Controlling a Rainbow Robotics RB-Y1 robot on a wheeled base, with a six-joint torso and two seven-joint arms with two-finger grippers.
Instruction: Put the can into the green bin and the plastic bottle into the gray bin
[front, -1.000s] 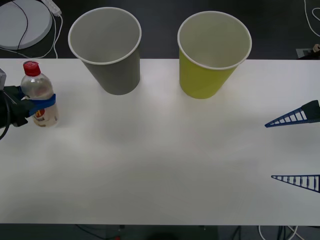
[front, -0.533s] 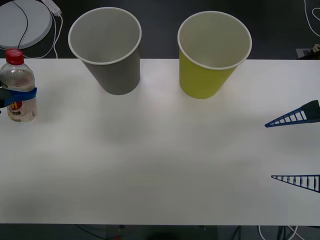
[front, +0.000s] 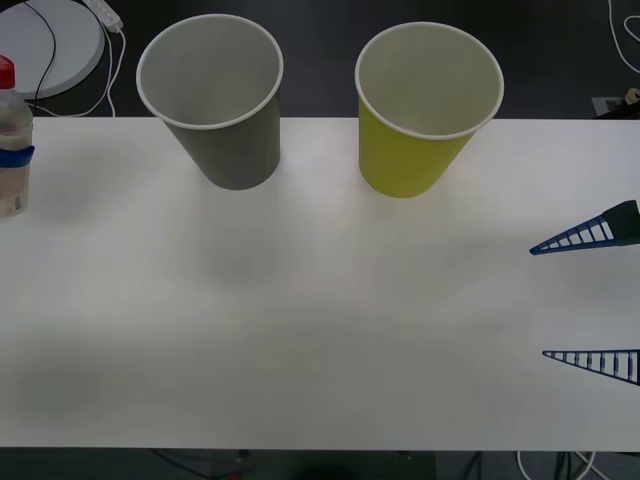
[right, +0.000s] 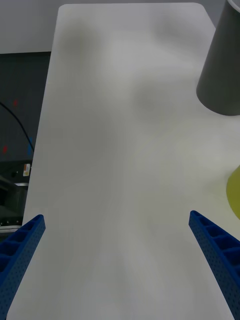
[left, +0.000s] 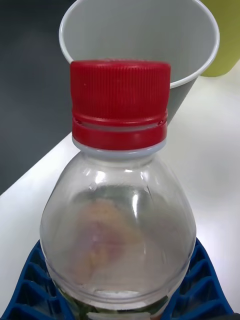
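The bottle is clear with a red ribbed cap. The gray bin and the yellow-green bin are white inside. The table is white. Both hands have blue ribbed fingers.

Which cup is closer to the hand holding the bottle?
The gray bin. It stands between the green bin and the plastic bottle, which the left hand grips at the table's left edge; the green one stands farther right.

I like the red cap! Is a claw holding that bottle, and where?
Yes, the left claw grips the plastic bottle around its body; the right claw holds nothing.
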